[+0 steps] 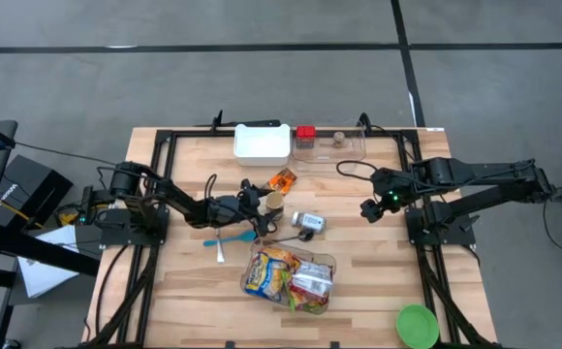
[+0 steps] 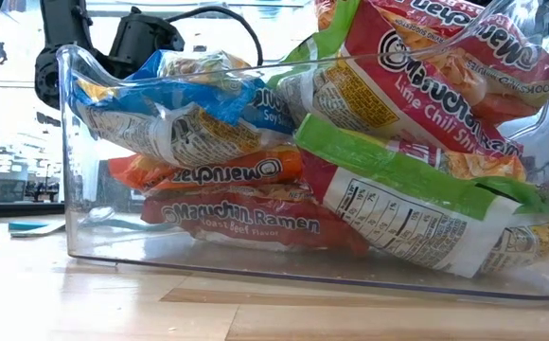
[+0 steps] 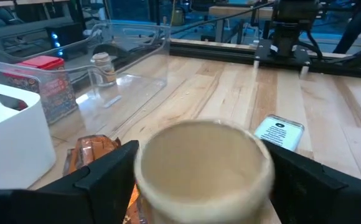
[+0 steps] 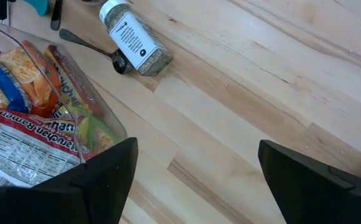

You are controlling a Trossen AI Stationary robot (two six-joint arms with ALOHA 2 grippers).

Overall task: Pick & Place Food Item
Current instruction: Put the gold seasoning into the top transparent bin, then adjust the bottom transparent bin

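A small jar with a round beige lid (image 3: 202,165) stands upright on the table at its middle (image 1: 274,202). My left gripper (image 3: 200,180) reaches in level from the table's left (image 1: 262,207), open, with one finger on either side of the lid. An orange packet (image 3: 93,152) lies just beyond the jar, toward the far edge (image 1: 283,179). My right gripper (image 4: 196,180) hangs open above bare wood right of centre (image 1: 370,208), with nothing between its fingers. My left gripper has its two fingers (image 3: 109,177) level on either side of the jar's lid rim (image 3: 144,174), coming from the table's left. The lid fills the gap between them. I cannot tell whether the fingers touch it. The jar stands upright on the table.
A spice bottle (image 4: 134,40) lies on its side near centre (image 1: 308,223). A clear bin of ramen packets (image 1: 291,276) sits toward the near edge and fills the low view (image 2: 312,152). At the far edge stand a white tub (image 1: 262,142) and a clear tray (image 1: 329,141). A teal spoon (image 1: 231,237) and a green lid (image 1: 417,325) are also there.
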